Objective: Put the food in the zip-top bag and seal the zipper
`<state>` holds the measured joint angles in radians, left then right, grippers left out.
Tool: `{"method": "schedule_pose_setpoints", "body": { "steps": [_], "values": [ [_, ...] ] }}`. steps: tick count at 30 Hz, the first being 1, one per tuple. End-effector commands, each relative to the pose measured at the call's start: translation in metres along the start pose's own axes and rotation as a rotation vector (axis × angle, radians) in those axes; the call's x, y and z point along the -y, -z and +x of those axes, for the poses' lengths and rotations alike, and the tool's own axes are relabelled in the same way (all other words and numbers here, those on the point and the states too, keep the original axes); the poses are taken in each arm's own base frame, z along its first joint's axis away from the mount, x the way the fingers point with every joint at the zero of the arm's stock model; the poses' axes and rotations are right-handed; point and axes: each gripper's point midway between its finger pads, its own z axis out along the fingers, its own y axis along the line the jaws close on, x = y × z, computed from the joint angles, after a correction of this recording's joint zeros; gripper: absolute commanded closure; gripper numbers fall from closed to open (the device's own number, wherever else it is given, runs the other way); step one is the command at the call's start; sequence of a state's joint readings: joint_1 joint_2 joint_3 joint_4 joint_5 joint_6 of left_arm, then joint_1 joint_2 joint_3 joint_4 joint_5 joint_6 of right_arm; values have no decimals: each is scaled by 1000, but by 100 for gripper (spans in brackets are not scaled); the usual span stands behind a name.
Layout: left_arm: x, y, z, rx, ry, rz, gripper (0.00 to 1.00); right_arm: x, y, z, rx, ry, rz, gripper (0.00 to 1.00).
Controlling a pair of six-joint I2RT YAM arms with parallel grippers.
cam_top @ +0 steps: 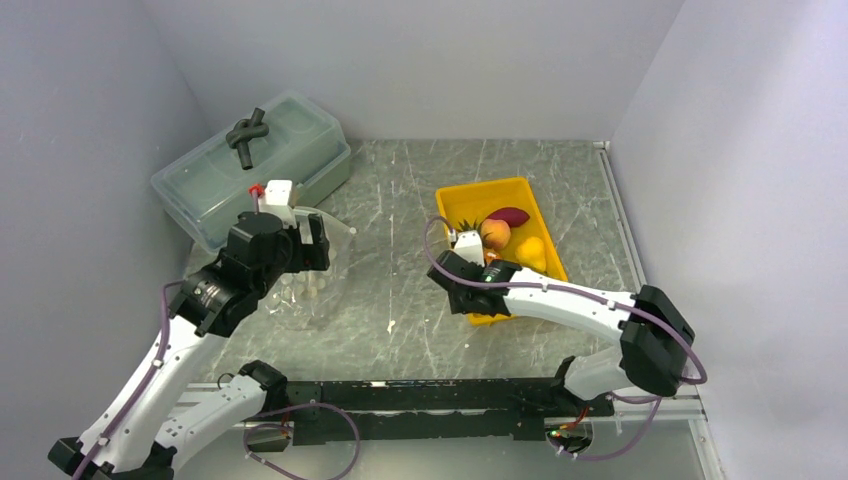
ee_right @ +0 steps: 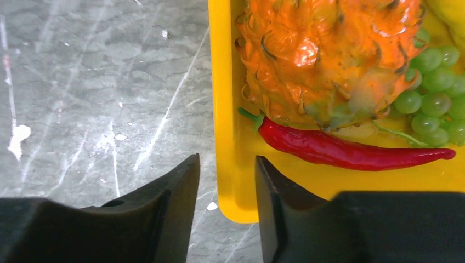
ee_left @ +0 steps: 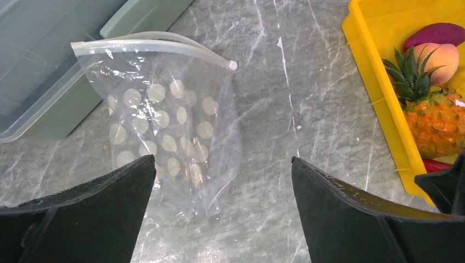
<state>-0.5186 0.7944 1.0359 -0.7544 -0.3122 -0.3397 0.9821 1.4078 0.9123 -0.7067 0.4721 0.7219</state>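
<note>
Left gripper [ee_left: 222, 160] hangs wide open and empty over the table [ee_left: 307, 82]. The bag [ee_left: 164, 126] lies flat just ahead of its fingertips, beside the box [ee_left: 49, 66], with the zipper [ee_left: 148, 44] at the far end. Right gripper [ee_right: 226, 159], partly open and holding nothing, straddles the tray [ee_right: 222, 82] wall. The chili [ee_right: 351, 152], pineapple [ee_right: 323, 55] and grapes [ee_right: 433, 93] lie in the tray just beyond it.

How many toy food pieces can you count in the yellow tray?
6, all in the yellow tray: purple piece farthest, then peach and yellow fruit, pineapple mid-tray, grapes and red chili nearest. Others may be hidden.
</note>
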Motion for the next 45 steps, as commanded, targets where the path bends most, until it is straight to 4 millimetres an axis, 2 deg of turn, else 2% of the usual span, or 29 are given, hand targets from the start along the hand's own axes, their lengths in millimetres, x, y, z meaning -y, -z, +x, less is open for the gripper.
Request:
{"method": "schedule_pose_setpoints", "body": {
  "steps": [1, 6, 11, 19, 26, 31, 33, 39, 42, 45],
  "values": [
    [-2, -2, -3, 8, 39, -23, 0, -1, 25, -37, 109, -67, -26, 50],
    [-11, -6, -2, 5, 101, -102, 0, -6, 40, -60, 170, -81, -46, 44],
    [-11, -13, 1, -10, 154, -133, 0, -15, 56, -85, 231, -79, -91, 40],
    [-13, -23, -4, -34, 280, -227, 0, -24, 66, -99, 285, -63, -163, 35],
    [-26, -19, -5, -72, 283, -336, 1, -53, 89, -138, 389, -27, -284, 26],
    [-26, -13, -2, -66, 259, -308, 1, -78, 97, -162, 439, -26, -365, 17],
    [-27, -9, -2, -64, 259, -301, 0, -88, 96, -169, 448, -20, -381, 12],
    [-40, 5, 5, -86, 258, -357, 0, -117, 88, -193, 474, 64, -401, 7],
    [-45, 13, 9, -95, 261, -373, 0, -140, 91, -205, 512, 110, -482, 4],
    [-46, 19, 10, -84, 259, -358, 0, -153, 90, -216, 535, 112, -524, 3]
  ]
}}
